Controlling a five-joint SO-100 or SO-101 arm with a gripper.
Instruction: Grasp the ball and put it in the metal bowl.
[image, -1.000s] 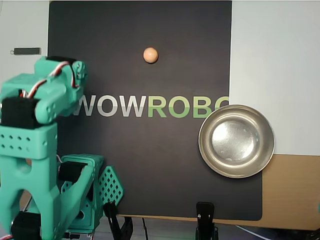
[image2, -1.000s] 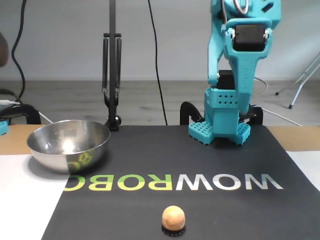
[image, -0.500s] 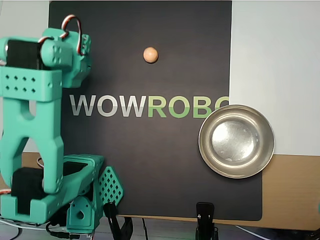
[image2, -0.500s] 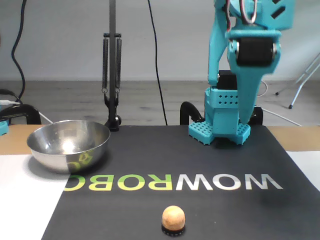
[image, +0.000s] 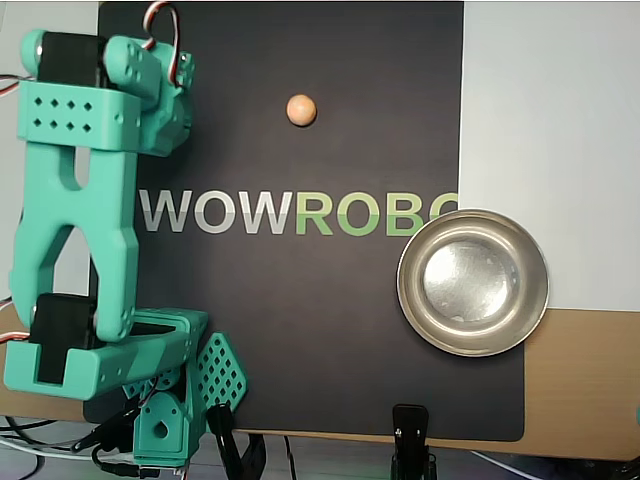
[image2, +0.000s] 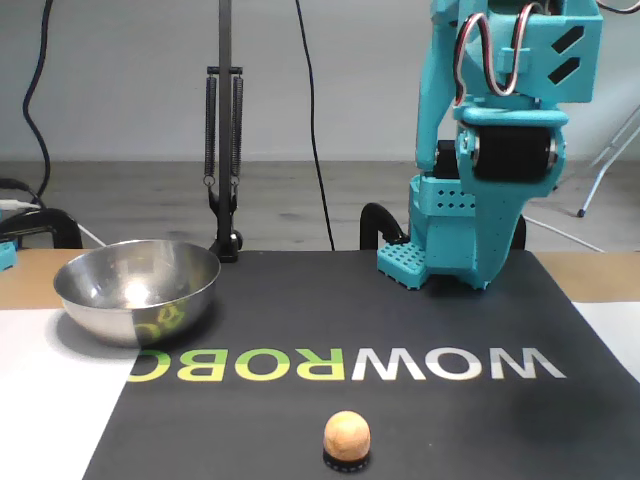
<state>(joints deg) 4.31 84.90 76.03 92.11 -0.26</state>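
The ball (image: 301, 110), a small pale orange-tan sphere with a wood-like surface, sits on the black mat (image: 300, 330) close to the mat's upper edge in the overhead view, above the letters of the printed word. In the fixed view the ball (image2: 347, 436) is at the near edge of the mat and rests on a small dark ring-shaped base (image2: 347, 461). Nothing touches it.

The lettering WOWROBO (image: 290, 212) runs across the middle of the mat, white in its first half and green in its second; the fixed view shows it upside down.

The metal bowl (image: 473, 283) is well apart from the ball, at the right edge of the mat in the overhead view, overlapping both the mat's border and the white sheet (image: 550, 150) beside it. It is shiny, round and shallow, with nothing inside. In the fixed view the metal bowl (image2: 137, 290) stands at the left, and its wall reflects the green letters.

The teal arm (image: 80, 220) occupies the left side of the overhead view, folded over the mat's left edge. In the fixed view it (image2: 495, 150) rises at the far right corner of the mat. The gripper (image: 190, 400) lies low by the mat's lower left corner in the overhead view, far from ball and bowl; whether its jaws are wide or narrow cannot be told.

A black clamp (image: 412, 440) grips the lower edge of the mat, and a black stand with springs (image2: 224, 150) rises behind the bowl in the fixed view. Brown tabletop (image: 585, 380) shows at the lower right corner.
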